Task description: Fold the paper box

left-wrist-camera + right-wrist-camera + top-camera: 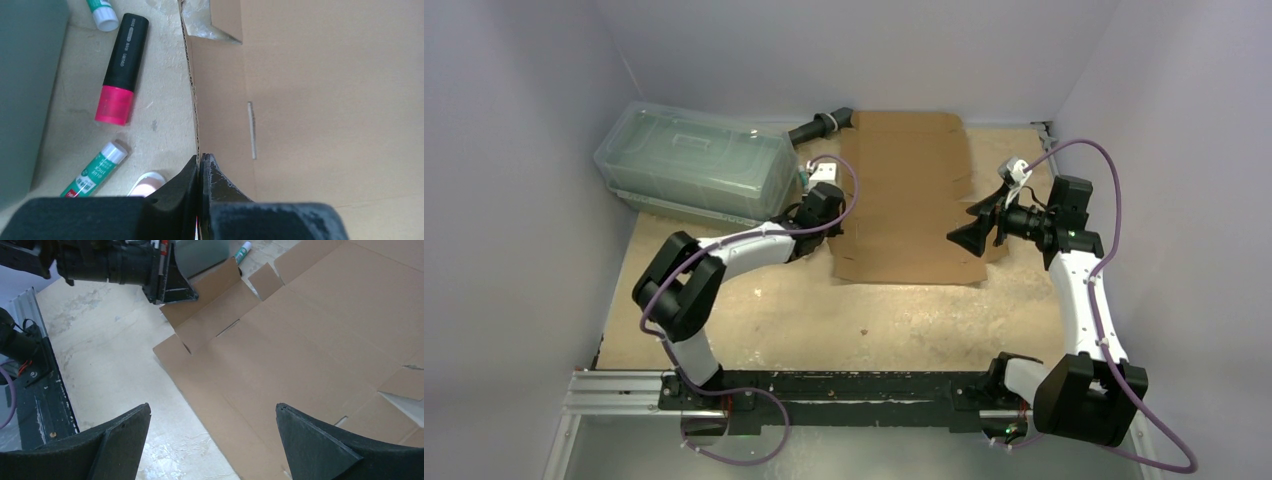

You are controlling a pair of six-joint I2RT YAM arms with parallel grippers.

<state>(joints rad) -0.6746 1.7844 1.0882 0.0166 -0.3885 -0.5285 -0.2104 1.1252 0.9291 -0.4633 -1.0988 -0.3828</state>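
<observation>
The paper box [904, 180] is a flat brown cardboard sheet at the back middle of the table. My left gripper [832, 222] is at its left edge, shut on the side flap. In the left wrist view the jaws [201, 159] pinch the corrugated edge of that flap, which stands raised from the sheet [325, 100]. My right gripper [964, 222] is open and empty, hovering over the sheet's right front part. In the right wrist view [212, 412] its fingers are spread wide above the sheet's near edge [300, 340], and the left gripper [172, 282] holds the lifted flap.
A clear greenish plastic container [694, 160] stands at the back left. A black and pink marker [122, 70], two green glue sticks [92, 172] and a white-pink item [147, 182] lie between it and the sheet. A black object [822, 127] lies behind. Grey walls enclose the table.
</observation>
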